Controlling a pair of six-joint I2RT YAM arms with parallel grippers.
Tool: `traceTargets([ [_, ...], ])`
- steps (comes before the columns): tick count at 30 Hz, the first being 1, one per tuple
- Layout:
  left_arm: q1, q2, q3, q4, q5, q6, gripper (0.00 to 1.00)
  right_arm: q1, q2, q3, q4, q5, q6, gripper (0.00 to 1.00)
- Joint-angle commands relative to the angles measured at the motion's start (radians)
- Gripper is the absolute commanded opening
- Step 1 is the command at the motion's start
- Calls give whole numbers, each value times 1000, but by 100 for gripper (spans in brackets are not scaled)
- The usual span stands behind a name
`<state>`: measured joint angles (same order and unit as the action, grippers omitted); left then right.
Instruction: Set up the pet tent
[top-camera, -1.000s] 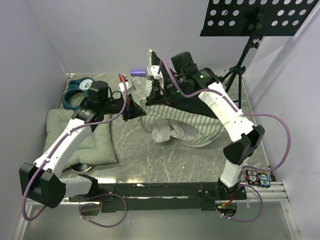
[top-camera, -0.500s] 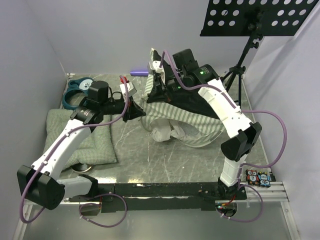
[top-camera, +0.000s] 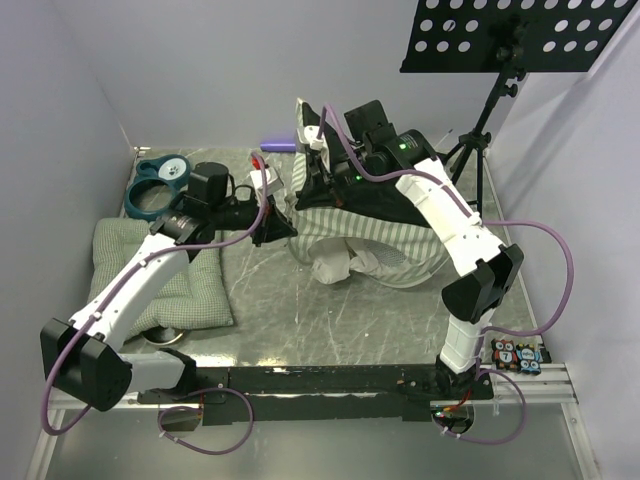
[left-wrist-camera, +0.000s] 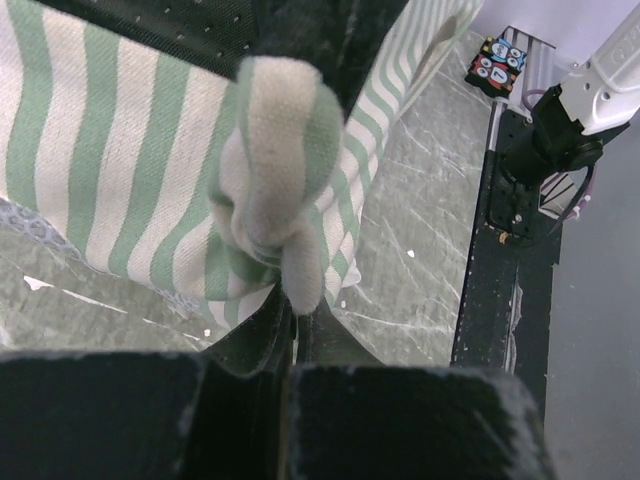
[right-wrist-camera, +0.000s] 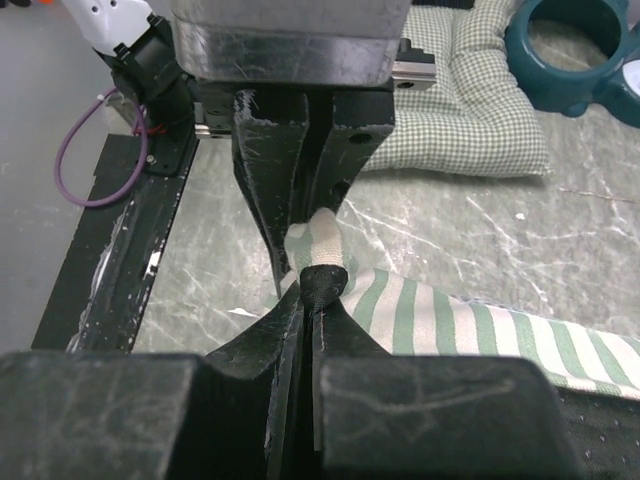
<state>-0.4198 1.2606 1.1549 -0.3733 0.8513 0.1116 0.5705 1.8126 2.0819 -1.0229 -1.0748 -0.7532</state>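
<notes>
Since a second ago the left arm has barely moved, and the loose folds of the pet tent (top-camera: 390, 240) hang much as before at the front. The tent lies half collapsed on the tabletop (top-camera: 300, 310) right of centre, its near-left corner held off the surface and the rest slumped under the right arm, well apart from the checked cushion (top-camera: 150, 270) at the left. The left end effector (top-camera: 277, 226) is clamped tight on a bunched striped fold with black lining, and the right end effector (top-camera: 312, 178) is pinched narrow on the same edge just beside it, the two almost nose to nose in the right wrist view. This looks like the unfolding step, with the structure not yet raised. The next move probably calls for drawing the two grips apart and upward together, keeping both pinches firm so the fabric spreads and does not slip free.
</notes>
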Motion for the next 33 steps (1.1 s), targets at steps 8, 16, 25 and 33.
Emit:
traceTargets([
  [8,-2,46,-38,-33,-57,-56,1,8,-64,6,-54,-120,-54,0],
  [16,-4,54,-57,-26,-54,-61,1,6,-82,-17,-65,-134,-69,0],
  [25,-43,45,81,-73,-63,17,1,9,-49,-31,-158,-65,-156,0],
  [33,25,-23,51,35,-29,-88,1,17,-62,-43,-149,-65,-129,9],
])
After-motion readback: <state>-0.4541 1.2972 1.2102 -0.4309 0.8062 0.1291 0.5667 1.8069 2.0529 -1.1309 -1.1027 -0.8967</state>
